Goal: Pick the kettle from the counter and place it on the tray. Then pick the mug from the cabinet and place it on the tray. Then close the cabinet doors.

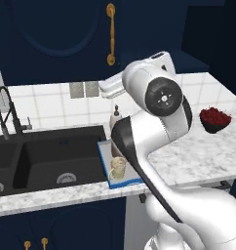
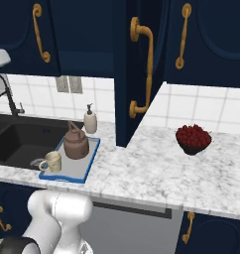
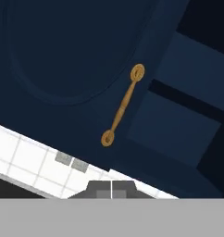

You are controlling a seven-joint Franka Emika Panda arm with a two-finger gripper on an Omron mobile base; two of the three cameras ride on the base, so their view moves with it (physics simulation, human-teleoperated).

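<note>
Pincer point(image 3: 111, 189) closed — cabinet door point(image 3: 77, 69) just ahead.

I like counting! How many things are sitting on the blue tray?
2: the brown kettle near the tray's back, and the cream mug at its front corner by the sink.

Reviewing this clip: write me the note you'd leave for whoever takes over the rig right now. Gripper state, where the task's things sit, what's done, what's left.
Gripper: shut, holding nothing, raised in front of the left cabinet door near its gold handle.
Kettle and mug: both on the blue-rimmed tray, which lies on the counter beside the sink.
Done: both pick-and-place steps.
Left: closing the cabinet doors. The right door stands swung out, edge-on in the right base view, shelves exposed. The left door looks closed or nearly so; check it.
</note>
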